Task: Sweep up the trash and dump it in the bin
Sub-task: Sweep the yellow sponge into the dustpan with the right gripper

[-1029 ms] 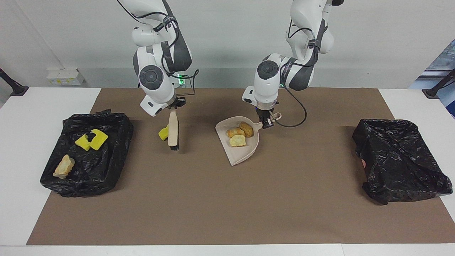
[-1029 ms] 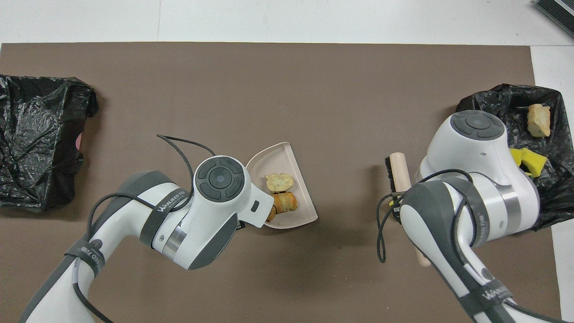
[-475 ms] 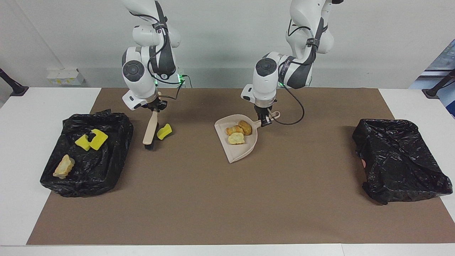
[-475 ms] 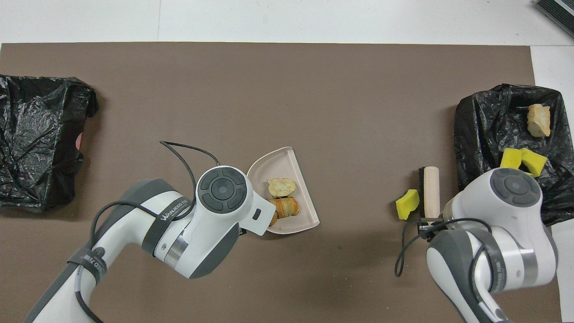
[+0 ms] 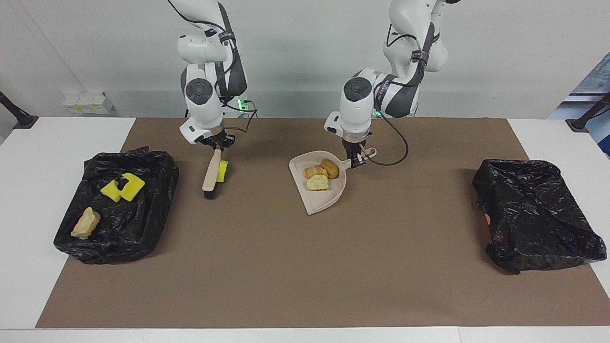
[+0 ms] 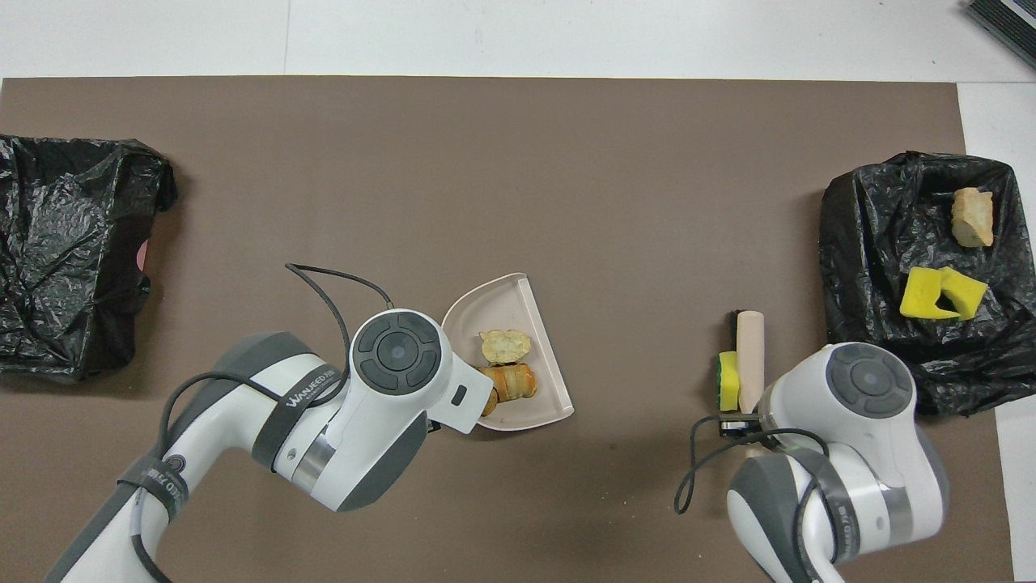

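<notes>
One yellow sponge chunk (image 5: 222,171) lay on the brown mat (image 5: 305,267), touching the bristle side of the beige brush (image 5: 210,177) on the side toward the dustpan. In the overhead view that chunk (image 6: 728,380) sat at nine o'clock of the brush (image 6: 749,360). Three bread pieces (image 5: 320,175) rested in the beige dustpan (image 5: 318,202), at three o'clock of the brush in the facing view; the overhead view showed only two of them clearly (image 6: 505,346), the rest hidden by the arm. Two more yellow chunks (image 5: 122,186) and a pale bread piece (image 5: 86,222) lay in the black-lined bin (image 5: 157,219) at the right arm's end of the table (image 5: 28,190), at nine o'clock of the brush in the facing view.

The right gripper (image 5: 217,145) had its jaws clamped on the brush handle, the brush slanting down to the mat. The left gripper (image 5: 356,161) had its jaws closed on the dustpan handle, with the pan's open mouth pointing sideways toward the brush. A second black-lined bin (image 5: 533,214) stood at the left arm's end of the table, at three o'clock of the dustpan in the facing view.
</notes>
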`<state>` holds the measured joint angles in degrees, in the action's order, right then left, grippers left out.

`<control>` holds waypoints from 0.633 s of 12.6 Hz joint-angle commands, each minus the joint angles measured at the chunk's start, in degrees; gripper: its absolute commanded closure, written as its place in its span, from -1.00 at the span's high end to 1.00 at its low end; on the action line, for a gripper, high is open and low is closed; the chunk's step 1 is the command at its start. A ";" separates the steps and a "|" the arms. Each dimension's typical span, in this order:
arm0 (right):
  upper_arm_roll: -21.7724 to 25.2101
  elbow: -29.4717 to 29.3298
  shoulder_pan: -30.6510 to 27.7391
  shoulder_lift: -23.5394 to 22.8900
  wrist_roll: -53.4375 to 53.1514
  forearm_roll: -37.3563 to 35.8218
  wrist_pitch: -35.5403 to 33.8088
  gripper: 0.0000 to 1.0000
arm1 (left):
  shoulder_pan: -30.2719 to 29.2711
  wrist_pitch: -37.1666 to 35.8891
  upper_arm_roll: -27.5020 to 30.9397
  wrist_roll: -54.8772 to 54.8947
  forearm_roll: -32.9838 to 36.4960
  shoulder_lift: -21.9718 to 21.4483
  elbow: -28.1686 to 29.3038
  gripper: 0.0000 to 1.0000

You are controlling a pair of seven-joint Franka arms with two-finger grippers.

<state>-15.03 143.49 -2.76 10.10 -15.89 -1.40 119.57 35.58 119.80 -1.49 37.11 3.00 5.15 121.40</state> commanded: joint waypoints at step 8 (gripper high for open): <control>-0.35 -18.85 14.44 -16.07 -2.75 12.54 -0.30 -1.00 | 0.01 0.62 0.43 0.60 0.87 -1.98 2.62 -1.00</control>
<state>-15.30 127.94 10.05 -3.41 -18.36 7.80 119.97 35.57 119.80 -1.42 37.11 3.00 5.12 121.65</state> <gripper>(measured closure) 0.744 0.683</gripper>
